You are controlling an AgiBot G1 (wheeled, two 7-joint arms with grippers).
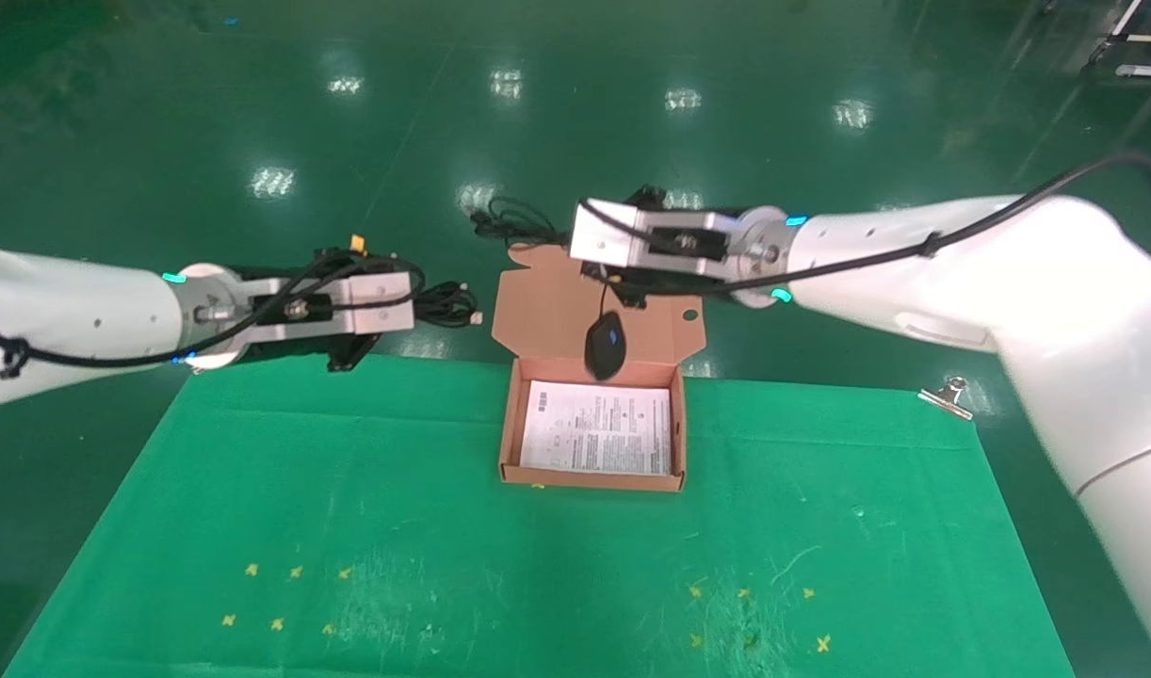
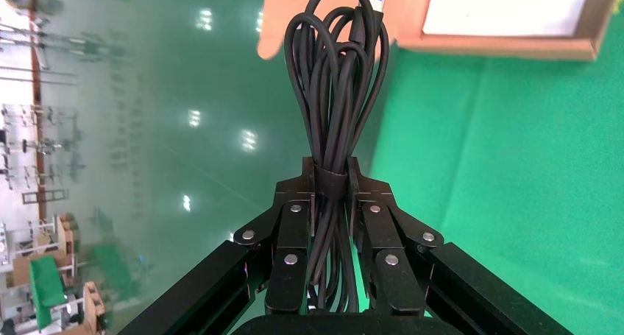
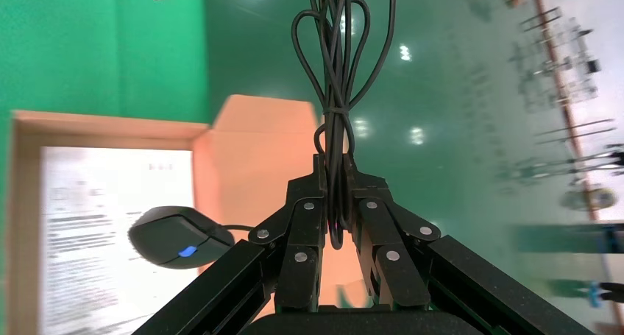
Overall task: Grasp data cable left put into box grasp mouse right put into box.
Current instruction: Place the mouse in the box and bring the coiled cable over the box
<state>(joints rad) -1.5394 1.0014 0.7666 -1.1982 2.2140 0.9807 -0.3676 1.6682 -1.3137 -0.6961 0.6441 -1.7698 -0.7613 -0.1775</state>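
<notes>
A: Where's the data cable (image 2: 332,92) now?

B: Off the worktop (image 1: 349,490), gripped at its tied middle by the left tool (image 2: 331,184), which is clenched around the bundle. In the head view it hangs left of the box (image 1: 591,428), near the lid flap and not yet over the opening.

A: And the mouse (image 1: 606,345)?

B: It dangles by its cord under the right tool (image 3: 335,177), which is pinched on the coiled cord, not on the body. The mouse hangs over the far edge of the box, just in front of the flap.

A: So how far along?

B: Both things look picked up, neither is inside. Only a printed sheet (image 1: 597,427) lies in the box. I'd judge both placings are left.
</notes>
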